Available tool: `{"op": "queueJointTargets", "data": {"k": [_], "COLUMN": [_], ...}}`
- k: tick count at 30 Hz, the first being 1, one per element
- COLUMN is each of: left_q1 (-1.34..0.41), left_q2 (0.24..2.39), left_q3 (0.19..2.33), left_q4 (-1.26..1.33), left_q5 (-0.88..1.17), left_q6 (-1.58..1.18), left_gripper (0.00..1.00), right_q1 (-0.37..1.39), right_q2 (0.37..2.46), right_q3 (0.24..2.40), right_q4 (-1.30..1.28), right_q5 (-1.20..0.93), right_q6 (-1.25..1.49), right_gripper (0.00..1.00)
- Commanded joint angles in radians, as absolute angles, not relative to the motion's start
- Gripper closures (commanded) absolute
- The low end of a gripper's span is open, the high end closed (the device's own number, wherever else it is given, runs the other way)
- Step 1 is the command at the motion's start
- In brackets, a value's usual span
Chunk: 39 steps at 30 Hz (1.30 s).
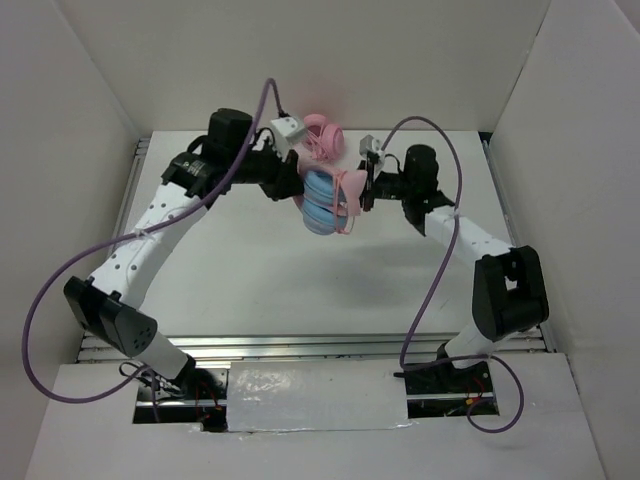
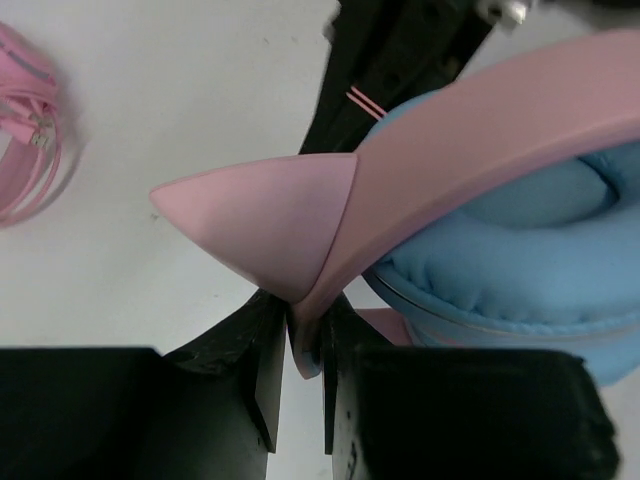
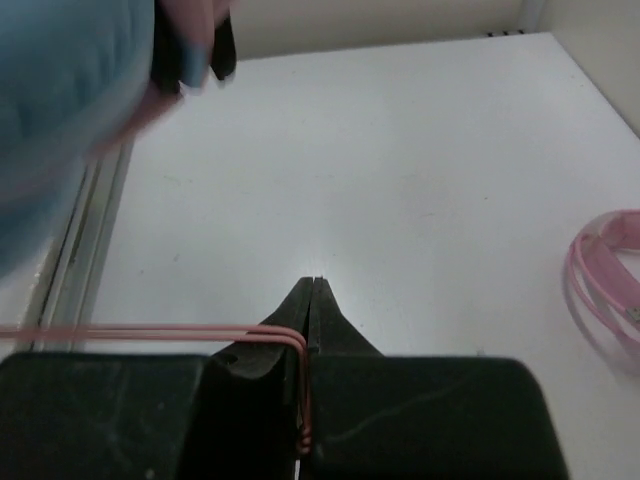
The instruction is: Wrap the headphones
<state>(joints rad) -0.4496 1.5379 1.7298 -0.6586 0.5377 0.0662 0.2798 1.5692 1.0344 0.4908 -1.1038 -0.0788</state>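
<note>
Pink-banded over-ear headphones (image 1: 325, 200) with light blue padded cups hang above the white table (image 1: 300, 300), between the left gripper (image 1: 297, 186) and the right gripper (image 1: 368, 188), as seen from the top camera. A second set, the all-pink headphones (image 1: 325, 135), lies behind them near the back wall.

From the left wrist, the left gripper (image 2: 300, 320) is closed narrowly on the pink plastic headband (image 2: 480, 130), just under the pointed pink cat ear (image 2: 260, 215). The blue ear cup (image 2: 520, 270) is beside it.

From the right wrist, the right gripper (image 3: 314, 300) is pinched fully together on the thin pink cable (image 3: 150, 332), which runs stretched to the left.

I judge that the winding step is in hand. The next move asks the right arm to carry the cable around the cups under light tension, without pulling the headband out of the left jaws.
</note>
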Motion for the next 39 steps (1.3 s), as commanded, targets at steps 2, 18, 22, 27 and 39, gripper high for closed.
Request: {"op": "queueJointTargets", "data": {"k": [2,18,22,27,39], "left_q1": [-0.543,-0.578,-0.595,-0.595,-0.538], "left_q2": [1.604,1.868,1.913,1.979,2.152], "left_q3": [1.764,1.730,1.709,1.718,1.782], "left_q4": [-0.721,-0.787,-0.772,-0.790,-0.808], "left_q5": [0.530,0.287,0.109,0.006,-0.144], "left_q6": [0.307,0.546,0.540,0.526,0.456], "left_gripper": [1.00,1.00,1.00,1.00,1.00], "right_q1": [0.245,0.239,0.238,0.261,0.342], "right_q2": [1.647,1.608,1.620,1.660,1.955], "right_q3": [1.369,1.436,1.422,1.411,1.629], "right_q4": [-0.456,-0.827,-0.799,-0.675,-0.554], "right_q5": [-1.124,-0.769,-0.781,-0.747,-0.617], "right_q6": [-0.633,-0.723,-0.672,-0.513,-0.068], "right_gripper": [1.00,0.99,0.98,0.97,0.89]}}
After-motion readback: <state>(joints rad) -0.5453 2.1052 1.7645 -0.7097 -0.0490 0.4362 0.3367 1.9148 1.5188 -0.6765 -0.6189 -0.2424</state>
